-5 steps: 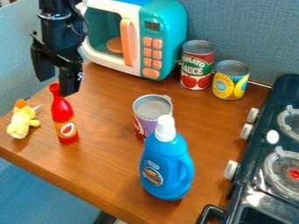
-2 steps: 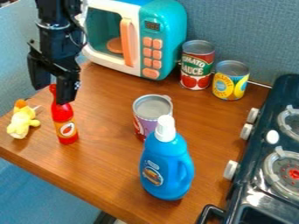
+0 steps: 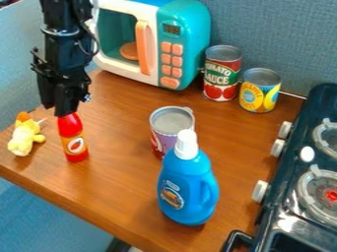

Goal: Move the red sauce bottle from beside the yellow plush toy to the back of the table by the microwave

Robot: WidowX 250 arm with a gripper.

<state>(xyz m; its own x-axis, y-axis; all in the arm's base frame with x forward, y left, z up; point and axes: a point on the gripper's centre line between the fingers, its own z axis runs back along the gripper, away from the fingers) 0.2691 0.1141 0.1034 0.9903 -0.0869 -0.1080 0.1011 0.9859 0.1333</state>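
By the look of it, the black gripper has its fingers closed around the neck of the red bottle, which stands upright on the tabletop directly beneath them. I'd guess the neck is held because it's slimmer than the body. A yellow plush toy lies near the fingers, while the purple can and blue jug stand well apart from them, leaving elbow room.

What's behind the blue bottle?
Behind the blue bottle stands a purple can. Its grey top and left side show; the bottle covers its lower right part, and whatever else is there can't be seen.
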